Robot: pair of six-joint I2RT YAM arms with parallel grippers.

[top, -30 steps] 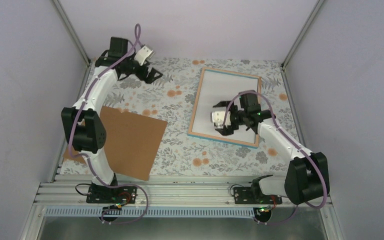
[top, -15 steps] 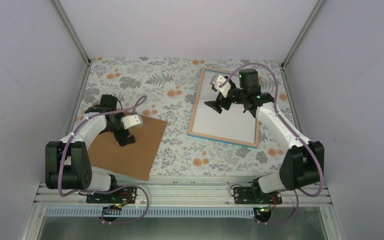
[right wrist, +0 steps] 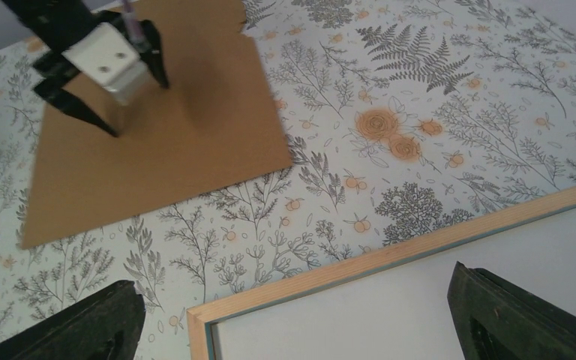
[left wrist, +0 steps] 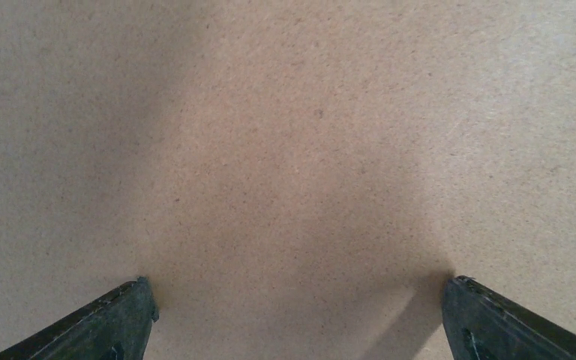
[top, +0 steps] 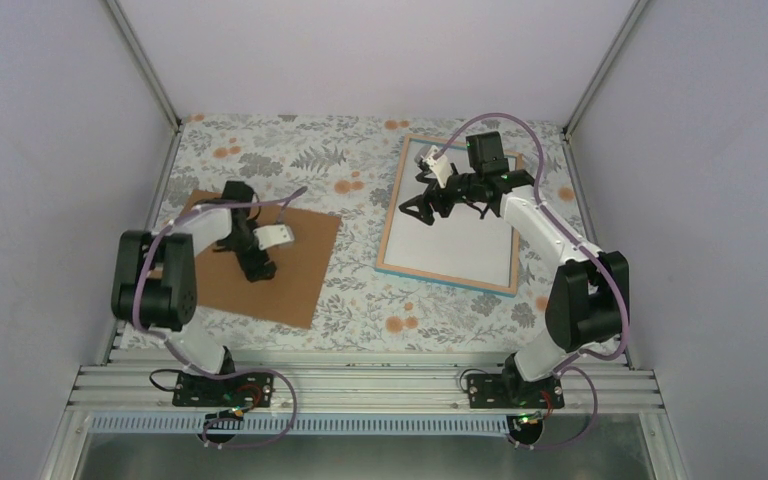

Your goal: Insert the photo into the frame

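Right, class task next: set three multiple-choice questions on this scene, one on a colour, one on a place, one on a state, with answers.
1. The frame's thin rim line is: A red; B black; C turquoise.
2. The left gripper is above: A the frame; B the brown photo; C a cup.
3. The right gripper is: A open; B shut; C holding a pen.
Answers: C, turquoise shows along its near edge; B, its wrist view shows only the photo; A, its fingers stand wide apart, empty.

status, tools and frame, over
Left tool open, low over flat brown rectangular photo. Right tool open over turquoise-rimmed wooden rectangular frame. Photo in view.
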